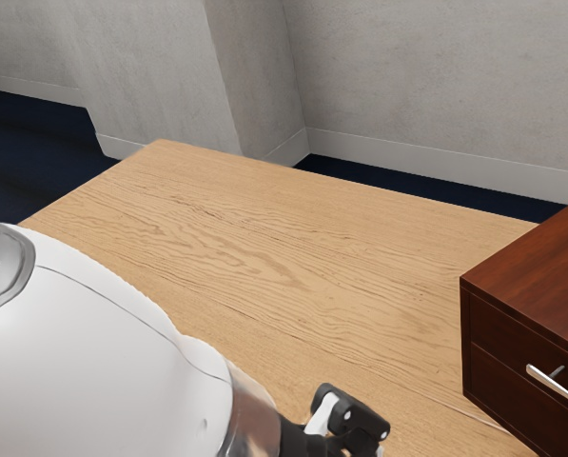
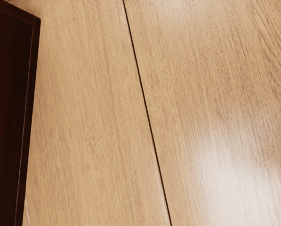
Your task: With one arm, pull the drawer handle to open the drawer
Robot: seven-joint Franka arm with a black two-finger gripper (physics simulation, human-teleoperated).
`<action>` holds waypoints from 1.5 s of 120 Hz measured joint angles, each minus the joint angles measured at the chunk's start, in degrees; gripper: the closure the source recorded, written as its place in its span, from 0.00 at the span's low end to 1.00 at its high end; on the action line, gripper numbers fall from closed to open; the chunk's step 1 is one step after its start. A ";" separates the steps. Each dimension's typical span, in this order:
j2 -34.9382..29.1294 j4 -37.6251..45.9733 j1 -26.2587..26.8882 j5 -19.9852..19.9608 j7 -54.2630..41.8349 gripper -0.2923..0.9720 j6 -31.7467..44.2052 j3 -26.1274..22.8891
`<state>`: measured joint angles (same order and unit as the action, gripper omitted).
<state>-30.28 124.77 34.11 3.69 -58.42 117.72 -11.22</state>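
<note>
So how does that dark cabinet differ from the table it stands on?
The cabinet is dark reddish brown; the table is pale, with strong wavy grain. The cabinet is a boxy block with a silver handle on its front; the table is one broad flat top, crossed by a thin seam. Both look wooden.

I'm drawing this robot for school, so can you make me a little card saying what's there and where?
Table: light wood
Cabinet: dark red-brown, at the exterior view's right
Drawer handle: silver bar on the cabinet's front
Drawer: looks shut
Arm: white, at the exterior view's lower left
Gripper: black, near the table, apart from the handle
</note>
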 joint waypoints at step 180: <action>22.63 -8.50 -4.23 -0.22 -1.77 0.23 24.09 0.24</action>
<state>-7.64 116.27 29.88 3.48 -60.18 141.81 -10.98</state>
